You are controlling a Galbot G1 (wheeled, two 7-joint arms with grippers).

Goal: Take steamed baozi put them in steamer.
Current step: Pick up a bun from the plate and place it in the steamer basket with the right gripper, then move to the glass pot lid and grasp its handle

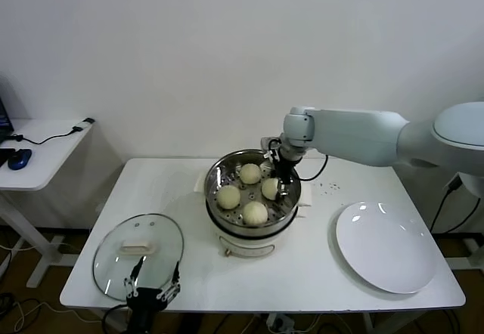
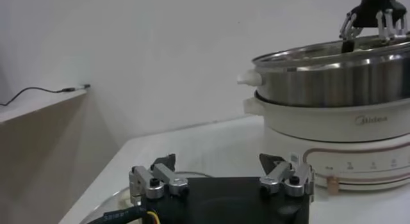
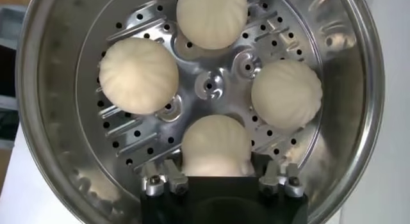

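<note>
The steamer (image 1: 214,177) stands mid-table, a shiny steel pot on a cream base (image 2: 333,126). Several cream-white baozi lie on its perforated floor (image 3: 208,88). My right gripper (image 1: 281,180) reaches down inside the pot at its right rear. Its fingers are open and stand on either side of one baozi (image 3: 216,145), which rests on the floor; a gap shows beside it. The other baozi (image 3: 138,75) (image 3: 211,14) (image 3: 286,94) lie apart from the gripper. My left gripper (image 1: 155,281) waits open and holds nothing at the table's near left edge, low over the tabletop (image 2: 220,162).
A round glass lid (image 1: 138,255) lies flat at the near left of the table, just in front of the left gripper. A flat white plate (image 1: 386,247) sits at the right. A side desk (image 1: 38,149) with cables stands to the far left.
</note>
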